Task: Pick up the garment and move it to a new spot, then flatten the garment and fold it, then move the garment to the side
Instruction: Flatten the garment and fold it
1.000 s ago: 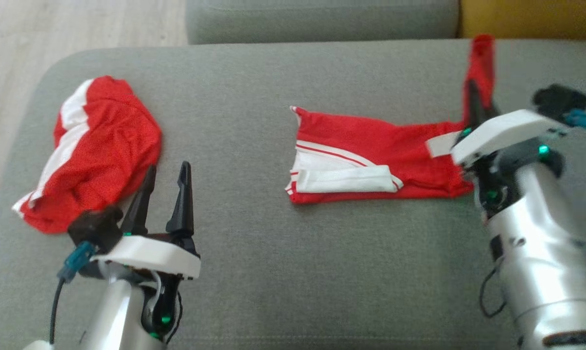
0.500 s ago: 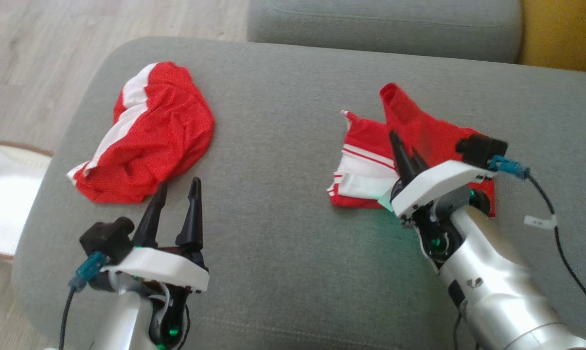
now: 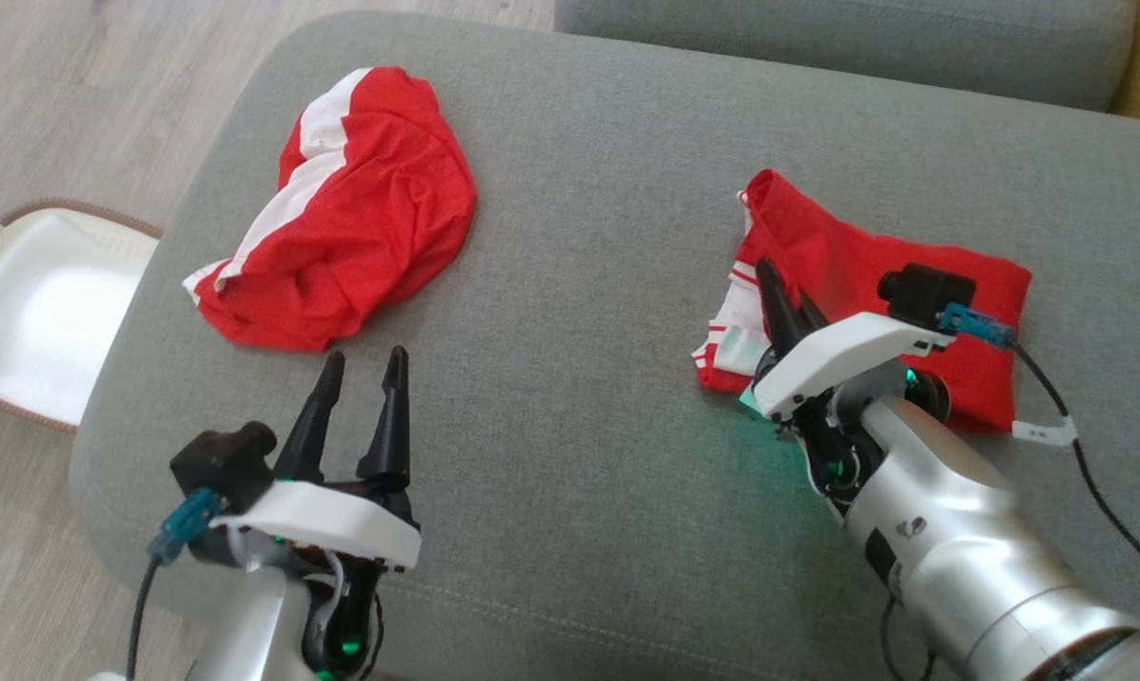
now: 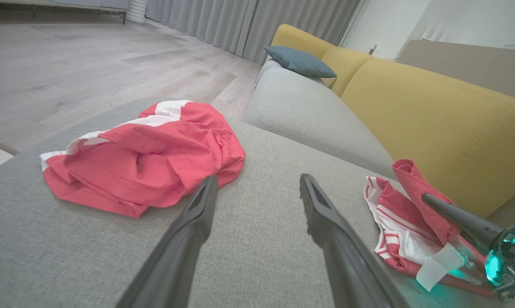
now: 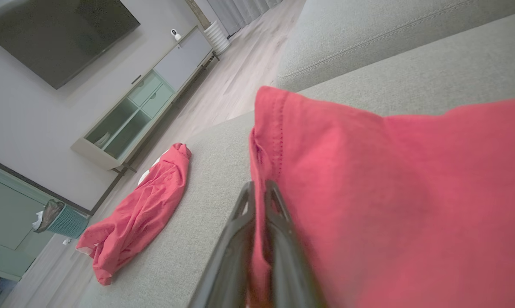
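The garment [image 3: 872,274], red with white stripes, lies folded over on itself on the right side of the grey cushion [image 3: 579,312]. My right gripper [image 3: 783,288] rests low on its left edge, shut on a fold of the red cloth. In the right wrist view, the gripper [image 5: 259,190] has cloth pinched between its narrow fingers and the garment [image 5: 389,179] spreads to the right. The left gripper [image 3: 366,357] hovers open and empty at the front left. The left wrist view shows this gripper [image 4: 258,179] and the garment [image 4: 394,214] to the right.
A second red and white garment [image 3: 361,208] lies crumpled at the cushion's back left, just beyond my left fingers. A white basket [image 3: 21,312] stands on the wooden floor at the left. A grey seat [image 3: 844,38] and a yellow sofa [image 4: 432,111] lie behind.
The camera has shifted. My right gripper has swung the raised red flap down and leftward over the garment, which now lies folded in half. The left arm has moved a little.
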### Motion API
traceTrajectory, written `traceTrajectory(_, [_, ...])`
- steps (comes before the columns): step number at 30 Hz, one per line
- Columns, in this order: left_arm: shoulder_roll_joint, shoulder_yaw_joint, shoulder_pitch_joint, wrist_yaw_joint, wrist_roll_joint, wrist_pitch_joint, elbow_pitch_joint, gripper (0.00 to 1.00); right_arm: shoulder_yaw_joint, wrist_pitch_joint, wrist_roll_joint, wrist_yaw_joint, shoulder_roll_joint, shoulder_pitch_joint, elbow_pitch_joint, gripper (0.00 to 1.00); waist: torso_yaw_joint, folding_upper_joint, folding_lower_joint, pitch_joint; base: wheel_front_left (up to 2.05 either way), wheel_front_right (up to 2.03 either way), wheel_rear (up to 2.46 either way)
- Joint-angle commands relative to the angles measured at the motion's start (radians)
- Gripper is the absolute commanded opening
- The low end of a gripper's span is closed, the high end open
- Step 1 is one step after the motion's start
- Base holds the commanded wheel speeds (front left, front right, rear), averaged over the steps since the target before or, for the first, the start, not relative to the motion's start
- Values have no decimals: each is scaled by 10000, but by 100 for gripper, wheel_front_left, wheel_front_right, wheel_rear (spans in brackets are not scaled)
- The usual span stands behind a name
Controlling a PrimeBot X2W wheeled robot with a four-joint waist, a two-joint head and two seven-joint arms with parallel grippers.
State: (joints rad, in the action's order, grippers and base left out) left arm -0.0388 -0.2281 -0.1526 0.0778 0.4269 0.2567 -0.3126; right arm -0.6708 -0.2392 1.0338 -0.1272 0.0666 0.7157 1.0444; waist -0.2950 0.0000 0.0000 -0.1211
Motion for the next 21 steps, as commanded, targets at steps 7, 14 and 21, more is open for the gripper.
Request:
traceTrajectory(7, [-114,327,-501,-130,87,51,250,100,-1195,-211,939,-35,-164,349,-616,100,241,0,0,99,0,0,0])
traceTrajectory(14, [-114,646,-422,-129,-16,51,574,100,-374,-222,-699,-35,-159,1023,72,100,1200,0,0,526,0,0,0])
traceTrajectory(21, [-114,924,-449,-167,-56,51,1222,100,1270,-224,-4029,-35,584,647,-804,100,2066,0,0,708,0,0,0])
